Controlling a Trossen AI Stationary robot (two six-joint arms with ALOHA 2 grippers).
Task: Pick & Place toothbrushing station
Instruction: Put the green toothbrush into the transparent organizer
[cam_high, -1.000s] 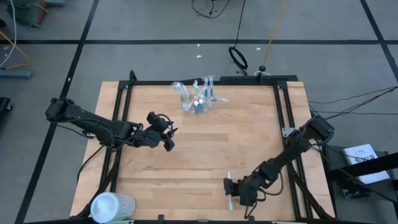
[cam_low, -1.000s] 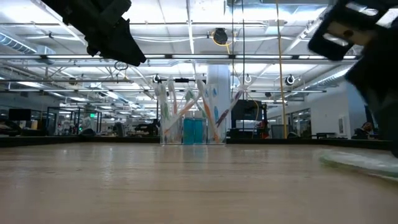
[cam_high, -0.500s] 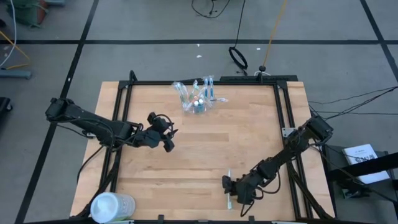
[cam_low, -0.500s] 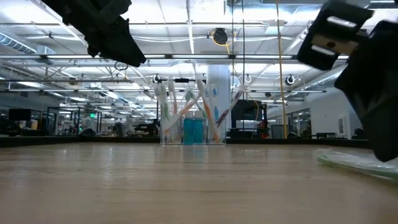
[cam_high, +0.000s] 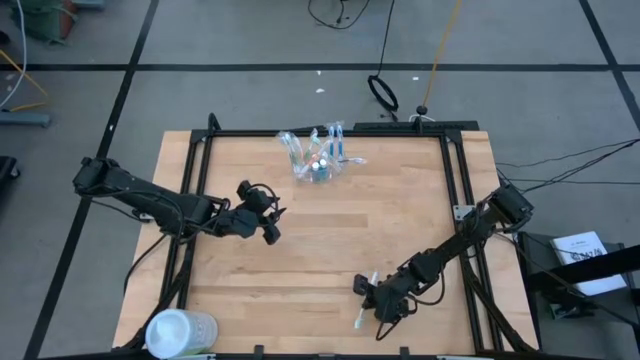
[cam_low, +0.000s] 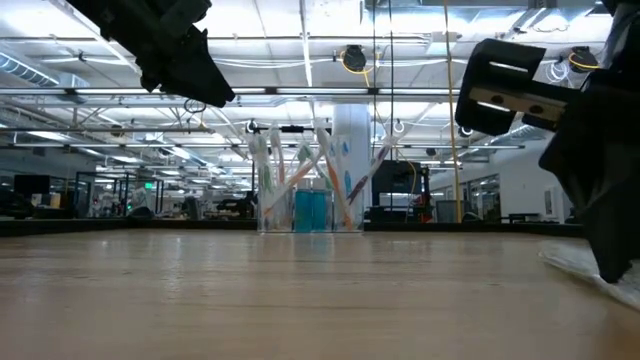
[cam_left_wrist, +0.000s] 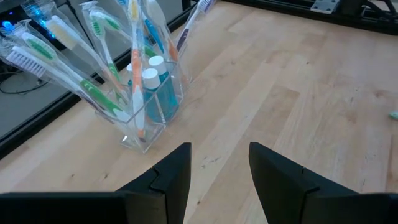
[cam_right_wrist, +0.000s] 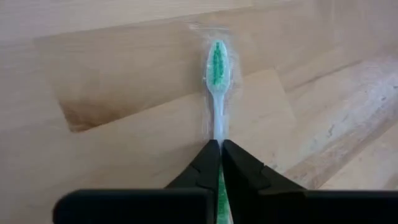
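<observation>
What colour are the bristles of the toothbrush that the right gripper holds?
Green, on a white toothbrush in clear wrapping; the right gripper is shut on its handle. The right wrist view shows it best.

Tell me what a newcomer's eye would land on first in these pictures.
First, the right gripper low at the table's near edge, its fingers pinched shut on the handle of a wrapped green-bristled toothbrush. Next, the clear cup near the far edge, bristling with toothbrushes and small white-capped bottles of blue liquid. The left gripper hovers open over the table's left half, facing that cup.
</observation>
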